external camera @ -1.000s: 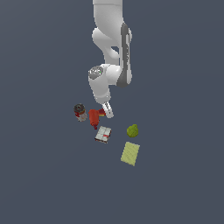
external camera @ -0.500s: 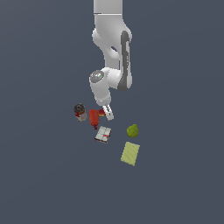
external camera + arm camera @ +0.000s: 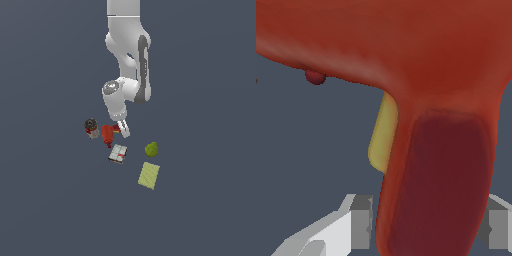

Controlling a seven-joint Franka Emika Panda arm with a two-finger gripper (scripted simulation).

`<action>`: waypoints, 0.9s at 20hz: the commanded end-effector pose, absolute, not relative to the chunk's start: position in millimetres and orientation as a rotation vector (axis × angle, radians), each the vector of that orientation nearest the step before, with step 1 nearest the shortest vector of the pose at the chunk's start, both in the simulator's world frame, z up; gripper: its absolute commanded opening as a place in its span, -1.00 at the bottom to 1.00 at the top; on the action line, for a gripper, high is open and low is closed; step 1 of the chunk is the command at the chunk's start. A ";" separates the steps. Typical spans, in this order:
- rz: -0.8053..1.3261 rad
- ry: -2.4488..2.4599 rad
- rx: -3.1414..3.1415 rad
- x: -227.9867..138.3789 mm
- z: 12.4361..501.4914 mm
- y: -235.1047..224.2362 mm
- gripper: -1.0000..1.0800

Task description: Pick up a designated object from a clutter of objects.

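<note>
The red drill (image 3: 107, 135) lies in the middle of the clutter, between the can and the grey-white box. In the wrist view its orange-red barrel (image 3: 406, 40) fills the frame, with the dark-red handle (image 3: 441, 175) and yellowish mark (image 3: 383, 135) below it. My gripper (image 3: 122, 131) is down at the drill's handle end. In the wrist view the gripper (image 3: 428, 227) straddles the handle, one finger (image 3: 361, 220) on each side. A thin gap shows at one finger, and the other is at the handle's edge. The drill rests on the floor.
A small dark-topped can (image 3: 91, 128) stands on the exterior view's left of the drill. The grey-white box (image 3: 118, 153) lies just in front of it. A green pear (image 3: 151, 149) and a flat yellow-green rectangle (image 3: 149, 175) lie to the exterior view's right.
The arm has barely moved and its gripper is still at the drill's handle. The objects have not moved.
</note>
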State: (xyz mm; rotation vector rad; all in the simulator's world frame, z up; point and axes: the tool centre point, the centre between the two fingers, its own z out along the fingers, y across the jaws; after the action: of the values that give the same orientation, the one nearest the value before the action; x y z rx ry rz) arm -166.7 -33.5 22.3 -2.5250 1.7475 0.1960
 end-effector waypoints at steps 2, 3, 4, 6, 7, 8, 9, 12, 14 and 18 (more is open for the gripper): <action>0.196 1.748 -2.525 -166.7 22.4 -33.5 -1.00; 0.196 1.748 -2.525 -166.4 22.9 -33.3 -1.00; 0.196 1.748 -2.525 -165.8 23.8 -32.9 -1.00; 0.196 1.748 -2.525 -164.0 26.4 -31.8 -1.00; 0.196 1.748 -2.525 -162.8 28.3 -31.1 -1.00; 0.196 1.748 -2.525 -161.3 30.5 -30.2 -1.00; 0.196 1.748 -2.525 -159.6 32.9 -29.2 -1.00; 0.196 1.749 -2.526 -153.1 42.5 -25.3 -1.00; 0.196 1.749 -2.526 -147.4 50.9 -22.0 -1.00; 0.195 1.751 -2.528 -132.8 72.4 -13.6 -1.00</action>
State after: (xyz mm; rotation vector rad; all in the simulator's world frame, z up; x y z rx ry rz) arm -139.5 -17.5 63.0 -2.5258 1.7534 0.1996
